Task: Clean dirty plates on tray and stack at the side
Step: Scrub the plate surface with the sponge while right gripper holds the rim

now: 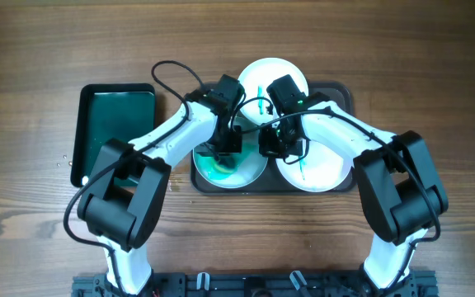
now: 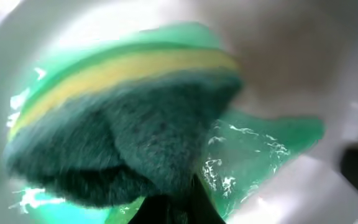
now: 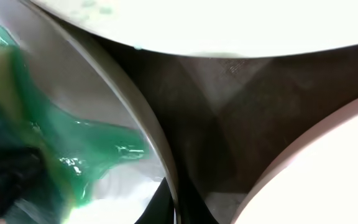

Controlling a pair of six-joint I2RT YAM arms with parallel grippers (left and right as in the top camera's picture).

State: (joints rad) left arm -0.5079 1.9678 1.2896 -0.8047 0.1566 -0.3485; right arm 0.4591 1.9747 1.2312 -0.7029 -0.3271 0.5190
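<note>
Left jaws clamp the sponge (image 2: pixel 123 124) directly atop the smeared plate (image 1: pixel 242 172); right jaws pinch its nearer rim (steadying, seemingly).

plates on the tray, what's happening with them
The left pincer presses a green sponge into the left plate, which is smeared with green. The right pincer seems to pinch that plate's rim, steadying it. The top plate and right plate also sit on the tray; nothing is stacked aside yet.
</note>
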